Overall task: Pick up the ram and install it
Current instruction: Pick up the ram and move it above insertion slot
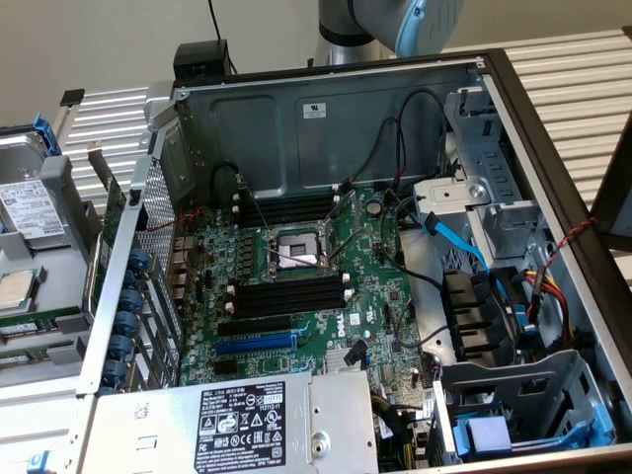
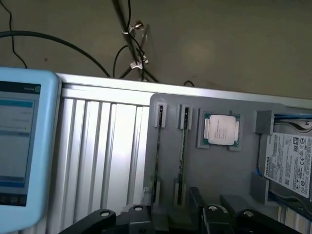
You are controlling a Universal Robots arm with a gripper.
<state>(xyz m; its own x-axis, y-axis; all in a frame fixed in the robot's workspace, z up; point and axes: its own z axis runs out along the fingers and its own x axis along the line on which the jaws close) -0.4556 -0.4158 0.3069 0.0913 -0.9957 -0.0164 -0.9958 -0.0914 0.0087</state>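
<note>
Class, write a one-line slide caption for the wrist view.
Gripper above a grey tray holding ram, a processor and a hard drive.

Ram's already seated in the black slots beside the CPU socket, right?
No. The exterior view shows the black memory slots beside the CPU socket empty. The wrist view shows the ram standing on edge in the grey tray, not installed.
</note>
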